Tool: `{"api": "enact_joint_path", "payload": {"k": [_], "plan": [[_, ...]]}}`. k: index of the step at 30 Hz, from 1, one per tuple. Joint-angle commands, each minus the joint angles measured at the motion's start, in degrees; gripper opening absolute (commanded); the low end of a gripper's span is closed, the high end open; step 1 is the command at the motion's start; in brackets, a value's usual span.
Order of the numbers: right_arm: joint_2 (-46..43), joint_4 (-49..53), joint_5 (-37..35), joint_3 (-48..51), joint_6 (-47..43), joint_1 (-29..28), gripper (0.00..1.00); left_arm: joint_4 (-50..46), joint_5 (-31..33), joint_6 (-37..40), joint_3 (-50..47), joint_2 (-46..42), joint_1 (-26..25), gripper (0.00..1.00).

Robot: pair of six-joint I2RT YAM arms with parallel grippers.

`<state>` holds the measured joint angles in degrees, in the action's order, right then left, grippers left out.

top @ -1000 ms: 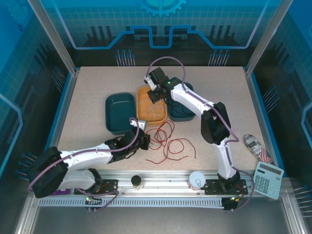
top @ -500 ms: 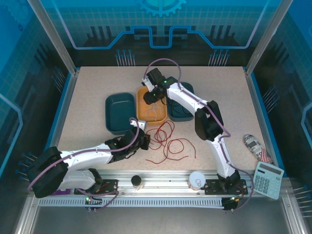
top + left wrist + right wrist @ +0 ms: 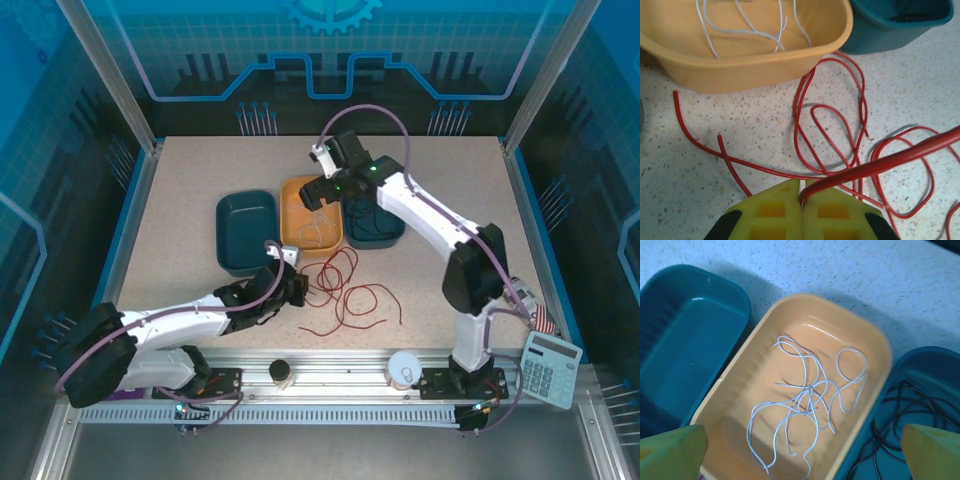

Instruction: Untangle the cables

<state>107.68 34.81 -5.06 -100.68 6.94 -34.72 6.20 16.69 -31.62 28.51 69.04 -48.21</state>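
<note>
Cables come in three colours. The red cables (image 3: 890,162) loop loose on the table (image 3: 200,180) between the tubs and its near edge, too tangled to count. There are three tubs in a row: the orange tub (image 3: 865,340) holds white cables (image 3: 810,390), the right teal tub (image 3: 935,370) holds black cables (image 3: 900,410), and the left teal tub (image 3: 685,355) sits beside them. The left gripper (image 3: 801,197) pinches one of the red cables; the right gripper (image 3: 802,455) hangs over the orange tub — fingers spread wide.

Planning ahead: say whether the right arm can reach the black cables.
Likely yes: the right gripper hangs open over the orange bin; the black cables lie uncovered in the teal bin alongside.
</note>
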Motion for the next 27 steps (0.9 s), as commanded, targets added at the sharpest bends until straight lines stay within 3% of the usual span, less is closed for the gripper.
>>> {"api": "enact_joint_path", "payload": {"k": [1,11,20,27], "plan": [[-4.85,-4.69,-2.70,6.51,3.06,0.88,1.00,-0.63,1.30,-0.86,2.71,-2.86,0.48,0.00],[-20.58,-12.39,-9.24,26.48,8.73,1.96,1.00,2.52,1.26,-1.76,2.69,-6.91,2.00,0.00],[-35.55,-23.91,-7.04,43.24,9.67,4.13,1.00,5.88,-4.82,-1.37,5.09,-7.62,3.29,0.00],[-42.02,-31.36,-5.13,51.90,11.91,7.07,1.00,6.83,-8.56,-0.40,8.11,-8.27,4.13,0.00]]}}
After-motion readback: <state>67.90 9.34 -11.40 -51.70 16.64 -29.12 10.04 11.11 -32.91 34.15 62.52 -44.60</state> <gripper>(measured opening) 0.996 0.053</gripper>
